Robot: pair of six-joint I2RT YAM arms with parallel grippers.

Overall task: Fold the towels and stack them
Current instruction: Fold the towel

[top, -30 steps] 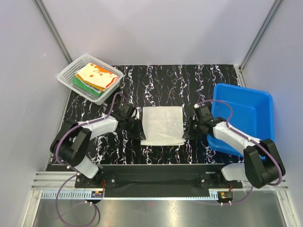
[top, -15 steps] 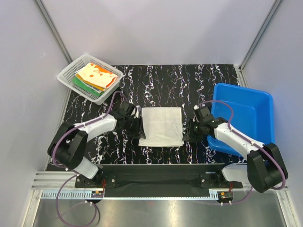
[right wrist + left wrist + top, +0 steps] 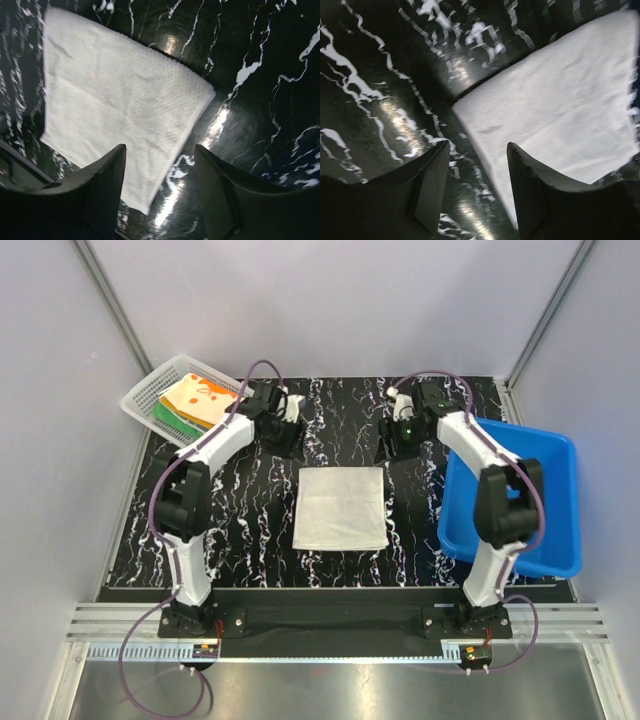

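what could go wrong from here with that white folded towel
The white folded cloth towel lies free, the left gripper and right gripper both open and off it; pinching one edge might pull the fold apart. The stack of coloured towels already fills the white mesh plastic basket, so another on top may slide off. The left arm passes close by and might nudge it.

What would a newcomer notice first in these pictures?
A white towel lies folded flat in the middle, stark against the black marbled table. The left tool and right tool hang open and empty just beyond its far corners. A blue tub sits right; a basket of bright towels far left.
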